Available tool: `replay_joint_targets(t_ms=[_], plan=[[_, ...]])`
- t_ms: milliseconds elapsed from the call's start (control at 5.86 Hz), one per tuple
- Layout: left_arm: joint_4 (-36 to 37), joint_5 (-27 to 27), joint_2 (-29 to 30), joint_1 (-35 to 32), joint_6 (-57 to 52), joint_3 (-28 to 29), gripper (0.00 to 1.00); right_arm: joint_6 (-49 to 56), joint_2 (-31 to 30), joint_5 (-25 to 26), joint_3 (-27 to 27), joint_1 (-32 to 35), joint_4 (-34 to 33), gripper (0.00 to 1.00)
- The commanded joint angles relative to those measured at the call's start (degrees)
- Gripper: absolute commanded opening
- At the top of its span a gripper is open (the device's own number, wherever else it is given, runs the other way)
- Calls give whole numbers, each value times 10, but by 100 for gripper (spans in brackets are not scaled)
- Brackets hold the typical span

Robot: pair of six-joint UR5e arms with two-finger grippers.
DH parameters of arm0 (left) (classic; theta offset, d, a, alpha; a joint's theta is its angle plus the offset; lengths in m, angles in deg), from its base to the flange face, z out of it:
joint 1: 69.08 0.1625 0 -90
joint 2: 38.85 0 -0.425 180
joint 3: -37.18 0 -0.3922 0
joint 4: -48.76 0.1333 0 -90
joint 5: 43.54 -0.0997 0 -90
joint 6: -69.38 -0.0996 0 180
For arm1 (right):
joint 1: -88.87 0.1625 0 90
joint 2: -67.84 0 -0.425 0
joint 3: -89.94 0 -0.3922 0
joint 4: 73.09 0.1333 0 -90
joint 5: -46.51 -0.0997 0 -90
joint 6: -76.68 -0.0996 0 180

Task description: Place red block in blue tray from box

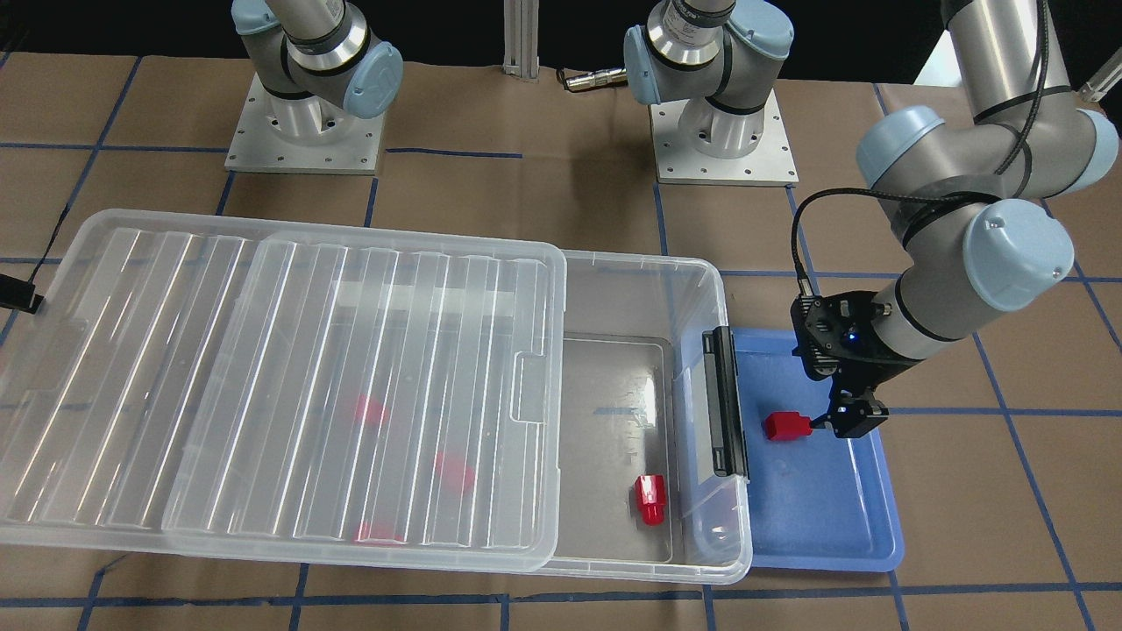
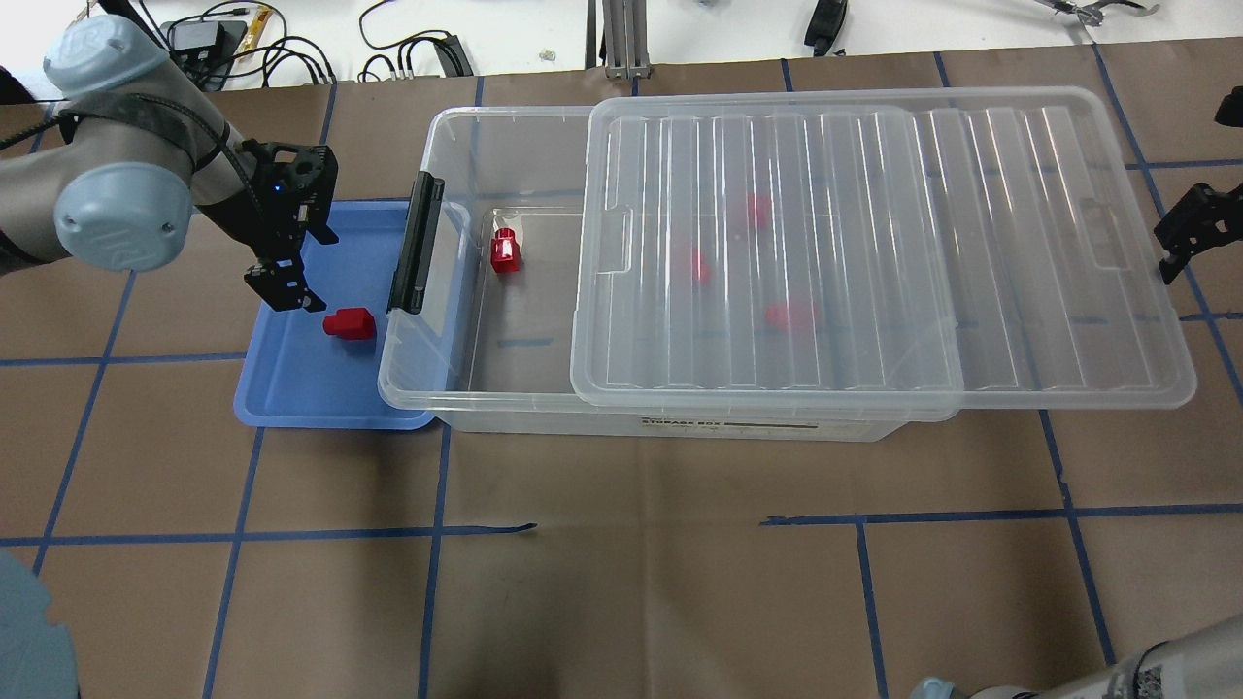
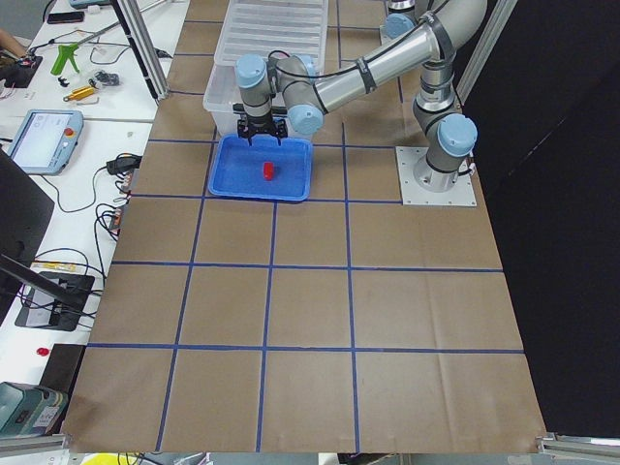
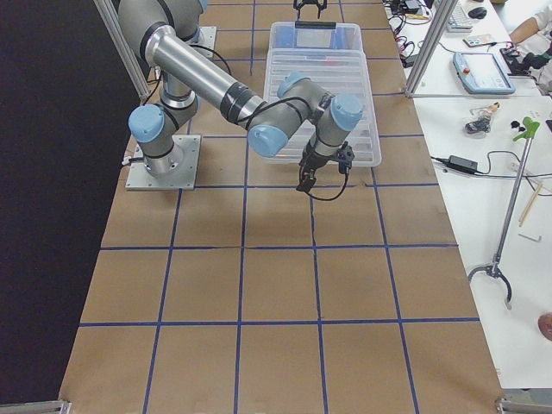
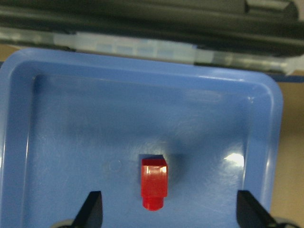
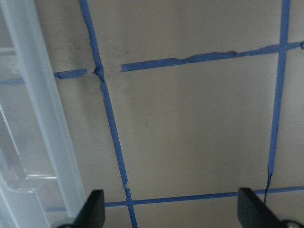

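A red block lies on its side on the floor of the blue tray, next to the box's black latch. My left gripper hovers just above and beside it, open and empty. In the left wrist view the block lies free between the spread fingertips on the tray. The clear box has its lid slid aside. A second red block lies in the uncovered end. My right gripper is open and empty past the lid's far end.
Three more red blocks show blurred under the ribbed lid. The lid overhangs the box toward my right arm. In the right wrist view the lid's edge lies beside taped brown paper. The arm bases stand behind the box.
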Motion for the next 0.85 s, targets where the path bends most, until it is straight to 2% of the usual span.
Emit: replay_joint_targets(t_ms=[0,171,512,683], plan=[[-127,-6,-63,-60,127,64,98,1,-3,-17,1,35,0,100],[-163,-5,-78,-81,214,80,98,-1,-5,-29,3,49,2,100],[-171,-5,-99,-126,457,87,98,-3,-9,-40,5,76,4,100],[-169,-37,-116,-131,552,87,98,-3,-9,-50,5,85,4,100]])
